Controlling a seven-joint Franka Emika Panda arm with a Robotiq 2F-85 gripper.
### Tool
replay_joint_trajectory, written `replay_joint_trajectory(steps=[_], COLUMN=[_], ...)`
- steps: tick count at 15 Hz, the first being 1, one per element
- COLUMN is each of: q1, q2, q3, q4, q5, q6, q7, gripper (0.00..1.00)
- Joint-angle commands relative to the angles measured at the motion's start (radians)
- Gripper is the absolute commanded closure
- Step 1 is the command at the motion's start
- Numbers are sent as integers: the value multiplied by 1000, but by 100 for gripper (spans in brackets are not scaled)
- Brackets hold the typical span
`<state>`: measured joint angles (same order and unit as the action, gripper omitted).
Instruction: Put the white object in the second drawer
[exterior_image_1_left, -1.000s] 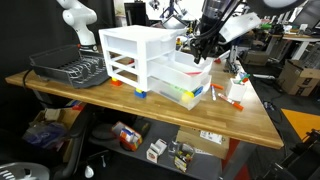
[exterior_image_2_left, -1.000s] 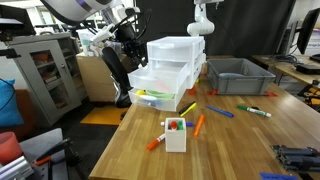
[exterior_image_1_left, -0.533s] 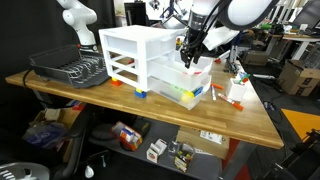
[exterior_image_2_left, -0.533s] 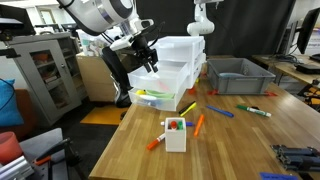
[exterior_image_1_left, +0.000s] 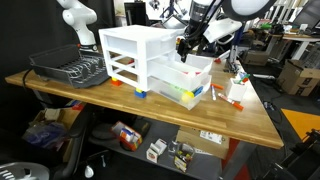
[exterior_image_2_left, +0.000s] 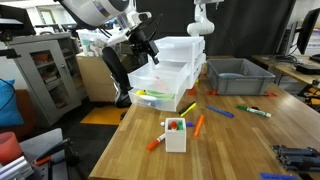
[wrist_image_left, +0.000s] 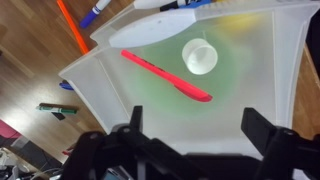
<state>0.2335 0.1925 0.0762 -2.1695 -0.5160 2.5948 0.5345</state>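
Note:
In the wrist view the white object (wrist_image_left: 199, 55), a small round cap, lies on the floor of the pulled-out second drawer (wrist_image_left: 100, 70), next to a red pen (wrist_image_left: 165, 75). My gripper (wrist_image_left: 200, 130) hangs above the drawer, open, with nothing between its fingers. In both exterior views the gripper (exterior_image_1_left: 188, 45) (exterior_image_2_left: 148, 48) hovers just over the extended second drawer (exterior_image_1_left: 197, 68) (exterior_image_2_left: 160, 76) of the white drawer unit (exterior_image_1_left: 132, 52). From there the white object is too small to make out.
The lowest drawer (exterior_image_1_left: 180, 92) is also pulled out, with yellow-green items in it. A black dish rack (exterior_image_1_left: 68, 68) stands beside the unit. A white item with red parts (exterior_image_2_left: 176, 133), loose markers (exterior_image_2_left: 220, 112) and a grey bin (exterior_image_2_left: 238, 78) sit on the wooden table.
The jaws have opened and the gripper has moved a little sideways above the second drawer. The white object now lies loose in that drawer.

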Motion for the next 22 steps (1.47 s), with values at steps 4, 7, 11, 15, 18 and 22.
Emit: replay_joint_trajectory(steps=[4,7,11,15,18,22], q1=[-17,-25,-28,-28,-28,-28], q2=[-141,-175,-174,-174,-174,-174], q3=[56,67,66,66,66,66], q4=[-147,-182,-182,-182,-182,-182], q5=[240,269,269,269,269,269], q6=[-9,-9,-9,-9,-9,-9], q7=[-122,-135,-137,-137,-137,-137], gripper=[0,0,0,0,0,0])
